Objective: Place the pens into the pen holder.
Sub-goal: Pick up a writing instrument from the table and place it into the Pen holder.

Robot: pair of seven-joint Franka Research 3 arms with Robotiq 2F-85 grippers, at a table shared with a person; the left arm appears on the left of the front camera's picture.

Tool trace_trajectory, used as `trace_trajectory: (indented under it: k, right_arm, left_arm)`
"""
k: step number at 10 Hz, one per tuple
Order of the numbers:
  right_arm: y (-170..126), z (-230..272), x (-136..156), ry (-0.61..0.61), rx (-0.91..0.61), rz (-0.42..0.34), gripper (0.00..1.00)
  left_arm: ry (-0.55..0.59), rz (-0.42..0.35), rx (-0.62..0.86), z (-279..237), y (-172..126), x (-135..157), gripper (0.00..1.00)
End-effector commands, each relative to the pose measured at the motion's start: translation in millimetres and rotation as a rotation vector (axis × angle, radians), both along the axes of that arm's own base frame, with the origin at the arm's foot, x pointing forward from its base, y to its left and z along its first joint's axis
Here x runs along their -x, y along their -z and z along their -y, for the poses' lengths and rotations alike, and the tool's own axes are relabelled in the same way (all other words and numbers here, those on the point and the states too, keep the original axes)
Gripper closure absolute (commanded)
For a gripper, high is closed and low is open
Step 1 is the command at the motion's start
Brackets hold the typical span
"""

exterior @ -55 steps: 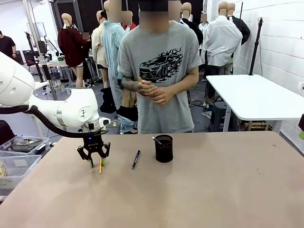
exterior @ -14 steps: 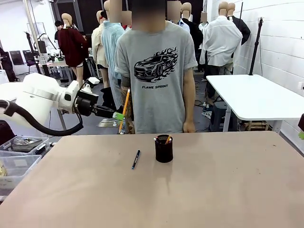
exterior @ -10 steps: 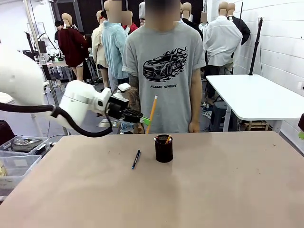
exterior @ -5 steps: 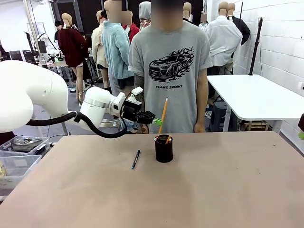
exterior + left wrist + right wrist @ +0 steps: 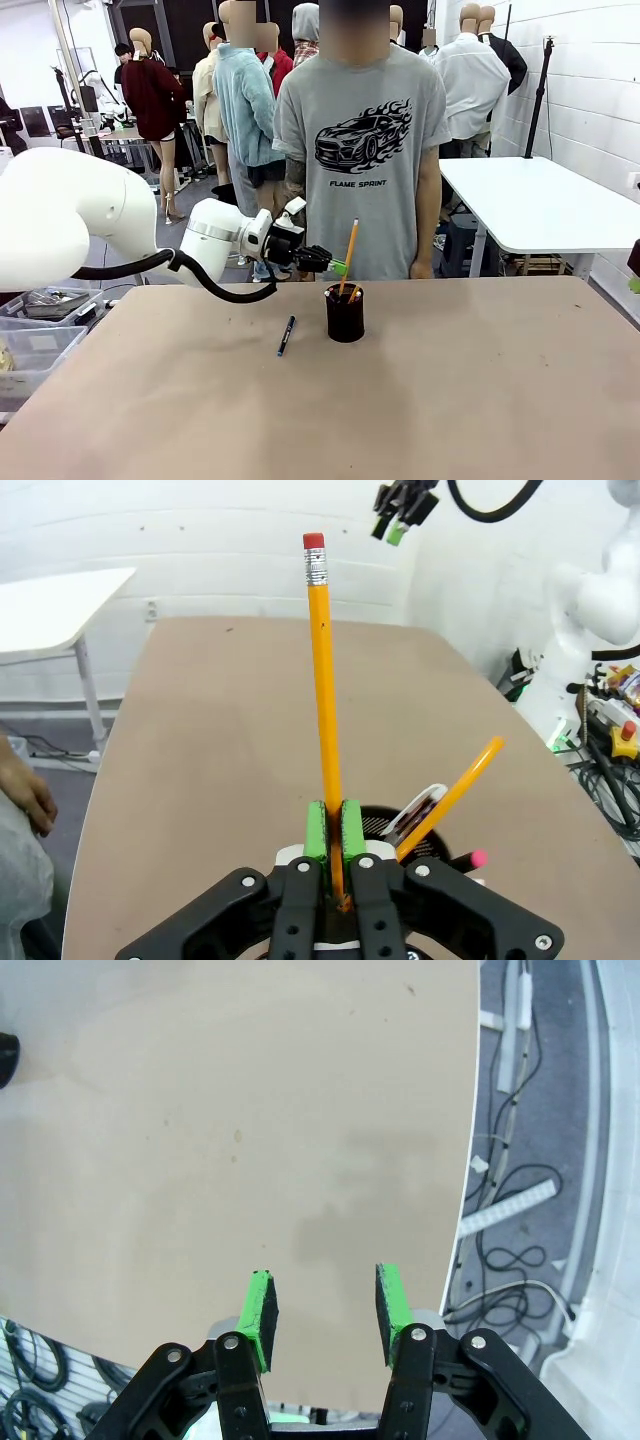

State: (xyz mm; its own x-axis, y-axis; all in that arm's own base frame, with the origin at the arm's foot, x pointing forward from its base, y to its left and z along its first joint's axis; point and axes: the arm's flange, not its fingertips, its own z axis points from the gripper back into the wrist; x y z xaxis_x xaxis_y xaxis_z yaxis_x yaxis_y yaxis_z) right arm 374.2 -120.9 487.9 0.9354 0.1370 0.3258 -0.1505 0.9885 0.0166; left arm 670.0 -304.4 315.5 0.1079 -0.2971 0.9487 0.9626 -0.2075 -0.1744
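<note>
My left gripper [image 5: 338,267] is shut on a yellow-orange pencil [image 5: 348,256], held nearly upright with its lower tip at the mouth of the black mesh pen holder [image 5: 345,315]. The left wrist view shows the same pencil [image 5: 322,680] pinched between the green pads [image 5: 316,830], with the pen holder [image 5: 395,825] just beyond them holding another orange pencil [image 5: 455,792] and a whitish pen [image 5: 415,810]. A black-and-blue pen [image 5: 286,335] lies flat on the table left of the holder. My right gripper [image 5: 322,1310] is open above bare table near its edge.
A person in a grey car-print T-shirt [image 5: 360,150] stands at the far side of the brown table [image 5: 400,400], hands down. A white table [image 5: 530,200] stands behind at the right. Plastic bins [image 5: 35,330] sit on the floor at the left.
My left arm carried the pencil to the right and lifted it, from the table left of the pen holder up to its mouth. The person's arms came down.
</note>
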Motion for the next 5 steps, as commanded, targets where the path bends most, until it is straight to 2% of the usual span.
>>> trace_trajectory:
  k: [1,4,5]
  right_arm:
    - [1,-2,-1,0.020,0.026,-0.010,0.48]
    - [1,-2,-1,0.020,0.026,-0.010,0.48]
    - [1,-2,-1,0.020,0.026,-0.010,0.48]
  left_arm:
    - [-0.014,0.021,0.027,6,5,-1,1.00]
    - [-0.009,-0.006,-0.014,0,21,13,1.00]
    - [-0.001,0.004,-0.021,-3,18,18,0.80]
